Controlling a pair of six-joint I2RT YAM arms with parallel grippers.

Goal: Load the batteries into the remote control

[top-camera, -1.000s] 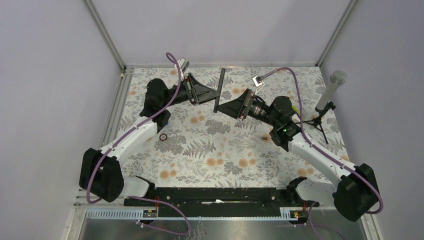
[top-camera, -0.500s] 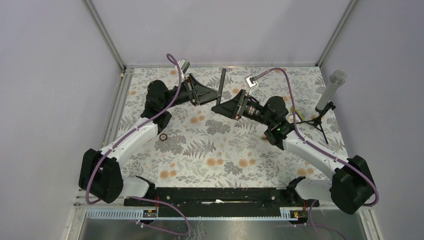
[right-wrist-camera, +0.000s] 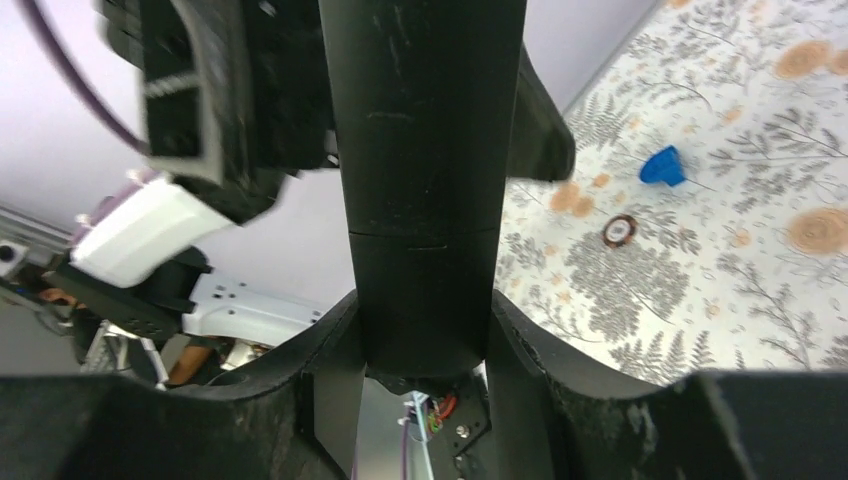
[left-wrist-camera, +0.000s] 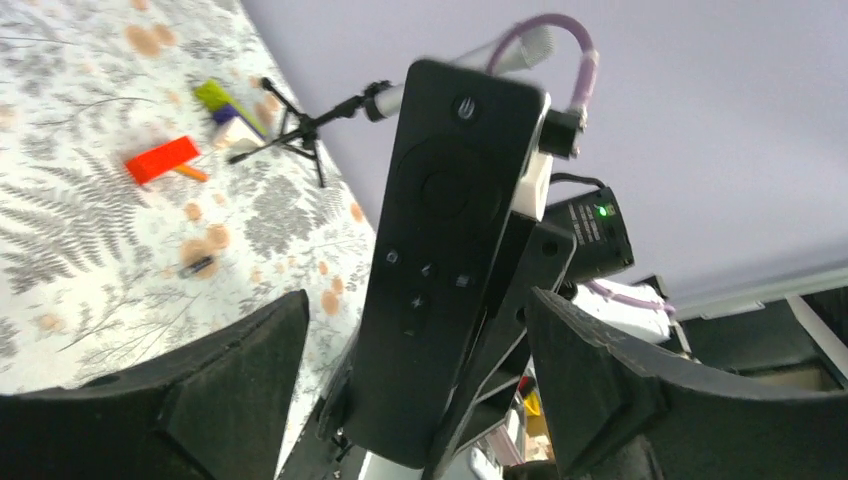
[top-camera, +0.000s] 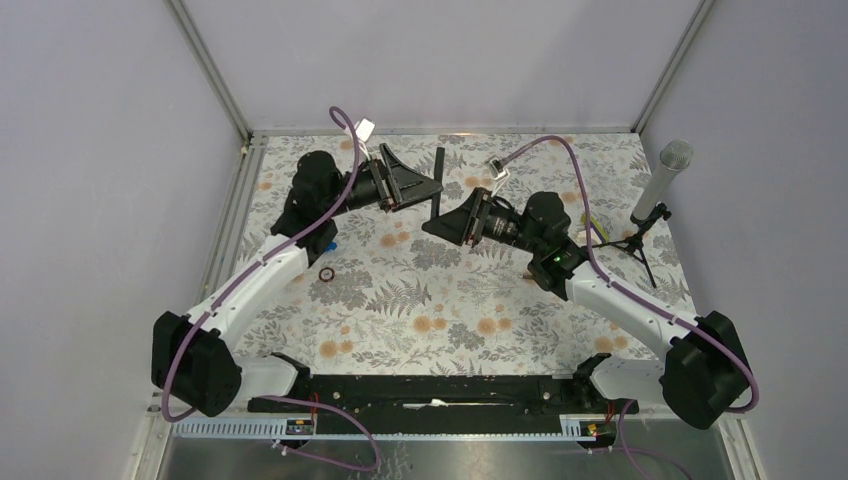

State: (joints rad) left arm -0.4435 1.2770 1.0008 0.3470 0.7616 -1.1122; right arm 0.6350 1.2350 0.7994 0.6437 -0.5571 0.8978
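Observation:
The remote control (top-camera: 438,180) is a slim black bar held upright above the far middle of the table. My right gripper (top-camera: 431,224) is shut on its lower end; in the right wrist view its fingers (right-wrist-camera: 340,370) press both sides of the remote control (right-wrist-camera: 425,180). My left gripper (top-camera: 433,186) stands open around the bar. In the left wrist view the remote control (left-wrist-camera: 440,270) shows its button face, with a gap to each finger (left-wrist-camera: 250,350). A tiny dark cylinder (left-wrist-camera: 197,266), possibly one of the batteries, lies on the cloth.
A grey-headed microphone (top-camera: 660,185) on a small tripod stands at the right edge. A red block (left-wrist-camera: 162,158) and a green-and-purple piece (left-wrist-camera: 222,100) lie near it. A small ring (top-camera: 326,273) and a blue piece (right-wrist-camera: 660,165) lie to the left.
My left gripper has opened and let go of the remote control. My right gripper moved left and closed on its lower end.

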